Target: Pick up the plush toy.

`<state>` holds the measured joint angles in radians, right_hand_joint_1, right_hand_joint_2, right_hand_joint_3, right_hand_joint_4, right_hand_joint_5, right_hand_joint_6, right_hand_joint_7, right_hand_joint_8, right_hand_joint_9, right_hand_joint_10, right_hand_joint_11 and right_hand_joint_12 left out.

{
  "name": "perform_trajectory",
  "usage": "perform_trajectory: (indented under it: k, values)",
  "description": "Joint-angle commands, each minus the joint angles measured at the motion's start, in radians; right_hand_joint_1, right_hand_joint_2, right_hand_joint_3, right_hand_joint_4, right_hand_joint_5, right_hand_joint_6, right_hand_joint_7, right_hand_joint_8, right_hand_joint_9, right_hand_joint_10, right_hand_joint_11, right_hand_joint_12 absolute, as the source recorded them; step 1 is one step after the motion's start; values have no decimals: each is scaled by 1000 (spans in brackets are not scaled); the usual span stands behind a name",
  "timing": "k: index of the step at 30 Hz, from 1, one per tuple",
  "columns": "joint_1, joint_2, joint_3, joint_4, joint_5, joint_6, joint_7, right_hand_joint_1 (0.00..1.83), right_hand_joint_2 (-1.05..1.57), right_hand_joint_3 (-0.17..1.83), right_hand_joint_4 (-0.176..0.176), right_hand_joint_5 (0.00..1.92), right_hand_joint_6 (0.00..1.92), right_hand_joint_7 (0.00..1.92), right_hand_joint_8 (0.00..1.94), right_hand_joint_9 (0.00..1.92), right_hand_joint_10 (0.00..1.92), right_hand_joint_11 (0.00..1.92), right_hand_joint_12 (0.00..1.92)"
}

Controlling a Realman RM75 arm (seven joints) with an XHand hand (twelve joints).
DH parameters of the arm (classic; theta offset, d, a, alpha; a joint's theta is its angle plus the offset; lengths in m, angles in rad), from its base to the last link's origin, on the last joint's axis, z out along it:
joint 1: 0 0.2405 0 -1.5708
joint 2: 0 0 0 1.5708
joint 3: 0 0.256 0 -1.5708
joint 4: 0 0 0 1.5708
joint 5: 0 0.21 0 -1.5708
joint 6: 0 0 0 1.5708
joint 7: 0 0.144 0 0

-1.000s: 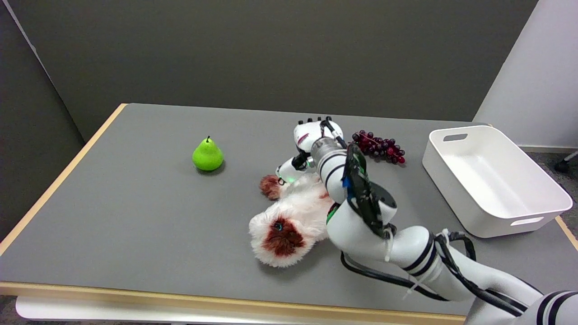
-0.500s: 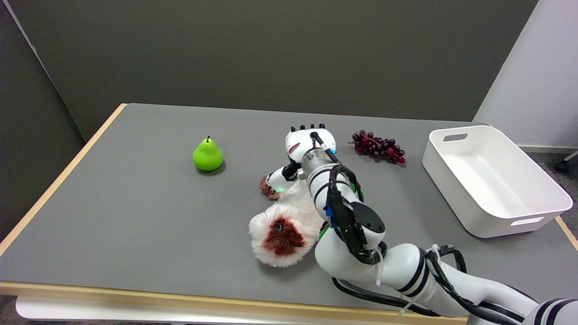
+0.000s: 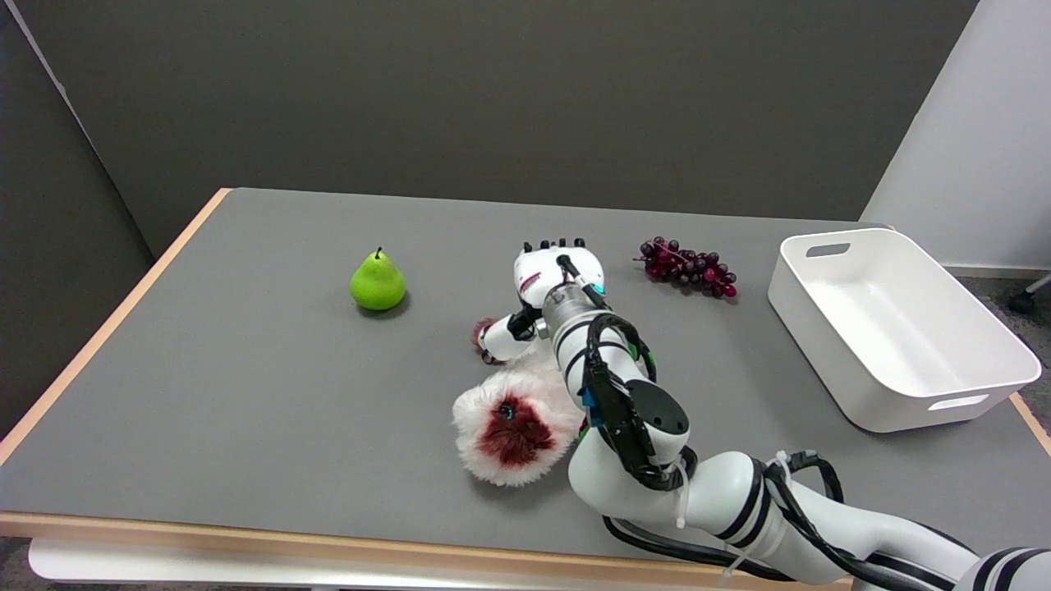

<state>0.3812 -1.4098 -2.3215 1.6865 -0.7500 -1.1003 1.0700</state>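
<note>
Near the middle of the table (image 3: 246, 394), somewhat toward the near edge, the plush toy (image 3: 513, 419) is laid flat on the grey surface. Its long axis runs from the near edge toward the far edge, tilted slightly to the right. The white-furred head with its reddish-brown face is pointed at the near edge, and a reddish-brown paw is seen at the far end. The body between them is largely hidden by the arm. The right hand (image 3: 550, 283) is positioned over the far end of the toy, palm down, with the thumb lowered beside the paw and the other fingers extended toward the far edge. Whether the toy is gripped cannot be told. A green pear (image 3: 377, 281) stands toward the left edge, red grapes (image 3: 688, 268) lie toward the far edge, and a white bin (image 3: 899, 328) rests at the right edge.
</note>
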Motion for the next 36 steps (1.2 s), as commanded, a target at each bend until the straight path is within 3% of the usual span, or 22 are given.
perform_trajectory:
  k: [1,19,36]
  values:
    - [1,4,21,-120,83,110,85,564,630,820,-141,270,542,396,602,259,1059,432,1734]
    - [49,3,29,-235,184,224,122,574,628,823,-140,268,540,396,597,258,1055,430,1732]
    - [17,28,35,-232,192,303,166,733,645,865,-136,308,605,479,680,315,1092,441,1729]
